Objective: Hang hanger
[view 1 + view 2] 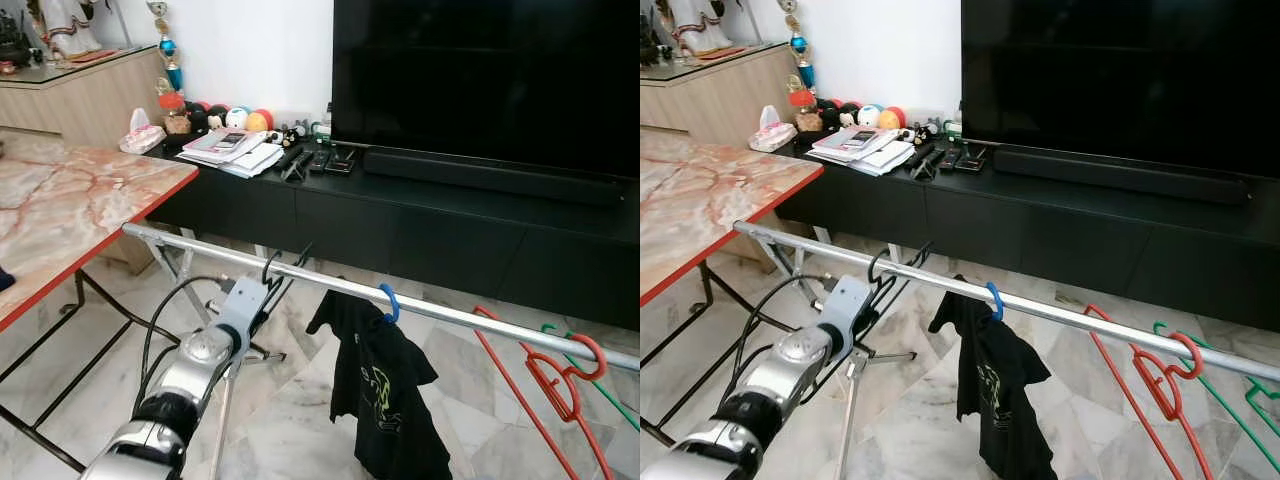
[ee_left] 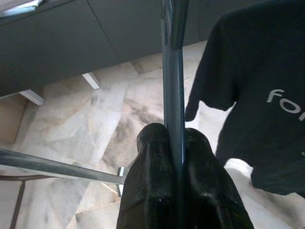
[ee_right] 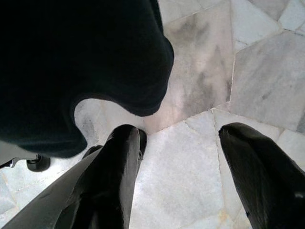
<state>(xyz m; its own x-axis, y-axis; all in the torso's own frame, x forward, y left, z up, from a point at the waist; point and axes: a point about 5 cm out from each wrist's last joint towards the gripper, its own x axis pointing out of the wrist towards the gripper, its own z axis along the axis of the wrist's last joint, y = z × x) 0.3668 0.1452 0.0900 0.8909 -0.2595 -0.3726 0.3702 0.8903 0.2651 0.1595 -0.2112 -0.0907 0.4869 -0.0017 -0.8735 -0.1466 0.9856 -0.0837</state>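
Across the middle of your head views runs a silver rail [image 1: 330,284], slanting from the left edge down toward the lower right. On it, near centre, a blue hanger hook [image 1: 389,302] carries a black T-shirt [image 1: 385,395] with a greenish print; in the left wrist view pale letters "fo" can be read on the shirt, the rest cut off. Toward the lower right, a red hanger [image 1: 557,383] hooks over the rail, and a green hanger [image 1: 590,372] sits just beyond it. Your left gripper [image 1: 283,262] reaches up to the rail left of the shirt; the wrist view shows its two black fingers [image 2: 152,186] clenched around a thin dark vertical bar, which you cannot tell from the rail or a hanger part. Your right gripper [image 3: 183,176] points down at pale marble floor [image 3: 200,86], fingers spread wide and holding nothing, a dark cloth hanging just above them. At the left edge stands a marble-topped table [image 1: 70,205] with a red edge. Behind the rail runs a low black TV console [image 1: 400,215] bearing papers [image 1: 235,150], remotes and coloured balls, with a large dark TV [image 1: 480,70] filling the upper right.
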